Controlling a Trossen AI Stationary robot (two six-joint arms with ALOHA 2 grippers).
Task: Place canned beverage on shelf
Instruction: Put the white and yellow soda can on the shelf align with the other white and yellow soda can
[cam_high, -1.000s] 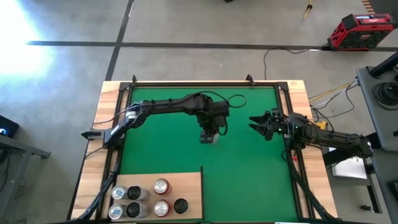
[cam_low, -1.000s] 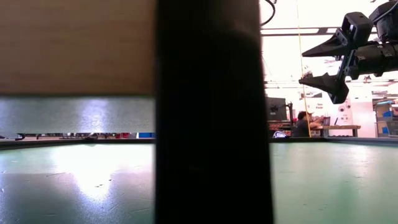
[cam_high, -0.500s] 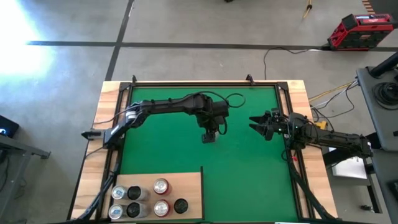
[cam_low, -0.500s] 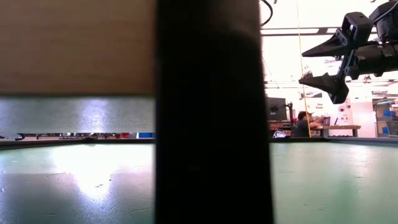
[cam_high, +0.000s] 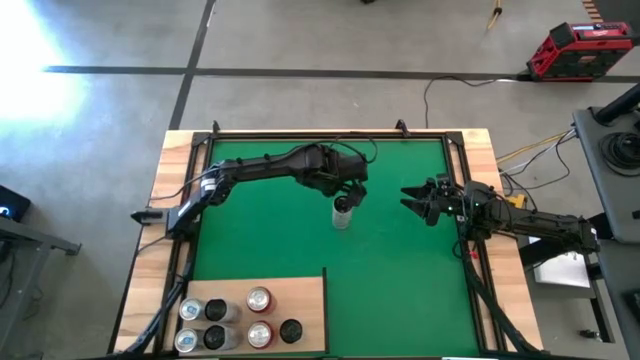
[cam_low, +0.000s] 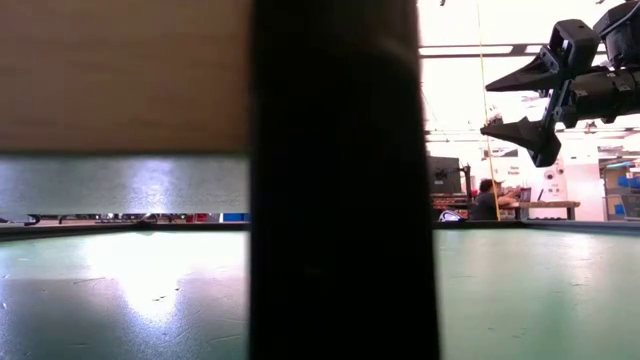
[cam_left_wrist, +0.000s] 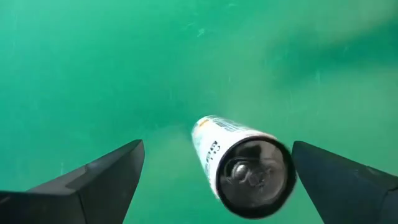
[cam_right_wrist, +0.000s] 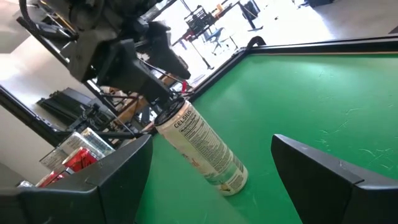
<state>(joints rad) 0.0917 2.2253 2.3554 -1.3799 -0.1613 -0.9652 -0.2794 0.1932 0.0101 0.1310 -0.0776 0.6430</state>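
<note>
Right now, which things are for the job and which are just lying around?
For the job: the can standing on the mat, the left hand open above it, the shelf.
Just lying around: seven cans already on the shelf, the waiting right hand, the red toolbox.

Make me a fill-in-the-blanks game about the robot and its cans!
1. The white can stands on the ____ mat.
2. The left gripper is right above the can with its fingers ____.
3. On the wooden shelf in the corner there are ____ cans.
4. The right gripper holds ____.

Missing words: green; open; seven; nothing
</note>
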